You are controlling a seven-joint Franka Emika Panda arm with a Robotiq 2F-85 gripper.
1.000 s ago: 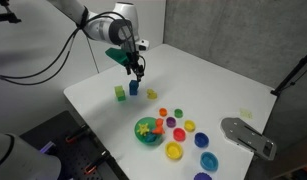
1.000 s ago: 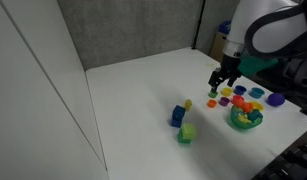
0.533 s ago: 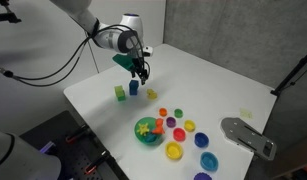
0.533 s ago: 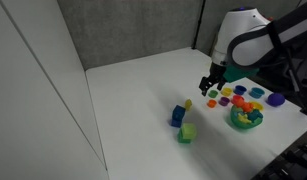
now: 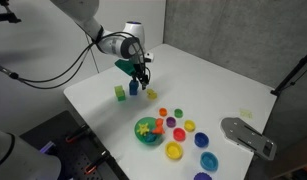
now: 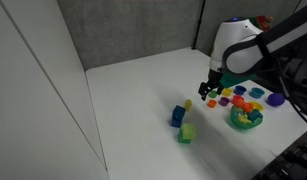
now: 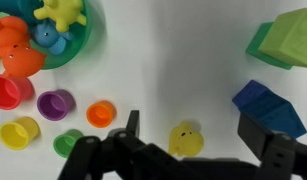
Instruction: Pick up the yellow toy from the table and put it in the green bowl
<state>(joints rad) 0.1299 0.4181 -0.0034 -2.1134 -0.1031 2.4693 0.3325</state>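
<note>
Yellow toy lies on the white table. In the wrist view it sits between the wide-spread fingers of the gripper, with neither finger touching it. Green bowl sits well apart, holding several coloured pieces. Green block and blue block stand on the opposite side. Small cups cluster near the bowl.
</note>
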